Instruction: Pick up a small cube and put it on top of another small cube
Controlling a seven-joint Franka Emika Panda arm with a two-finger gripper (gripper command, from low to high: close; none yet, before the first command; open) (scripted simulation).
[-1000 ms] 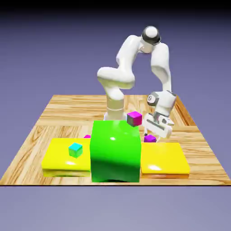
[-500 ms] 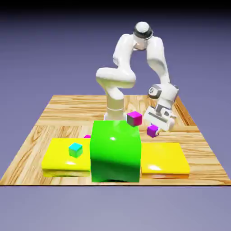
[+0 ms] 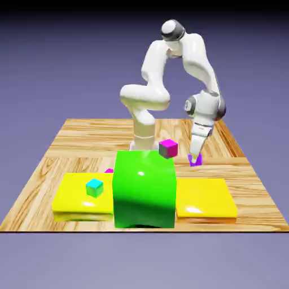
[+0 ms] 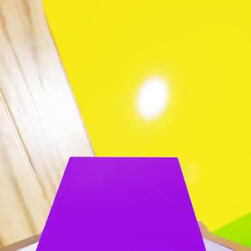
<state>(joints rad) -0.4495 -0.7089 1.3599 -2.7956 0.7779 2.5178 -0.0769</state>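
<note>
Your pincer (image 3: 195,158) is closed tight on the small cube (image 3: 196,160), which hangs at its tip, lifted clear of the tabletop (image 3: 237,141). In the hand view that cube (image 4: 120,206) fills the lower middle, large and purple, hiding both fingertips, which fits a centred grip. Beyond it lies the right-hand yellow slab (image 4: 162,73), so the pincer points down over that slab's edge, with bare wood to one side.

The cube seems to be held this high because what you must reach sits past an obstacle: the big green block (image 3: 144,189) stands between the pincer and the other small cube (image 3: 109,170), of which only a magenta sliver peeks out by the block's far side, next to the left yellow slab (image 3: 79,195). A magenta-topped cube (image 3: 168,148) lies on top of the big green block, and a cyan cube (image 3: 94,187) rests on that left slab; neither is your target.

You will likely need to carry over or around the block, then line up squarely before lowering, since the landing face is tiny.
</note>
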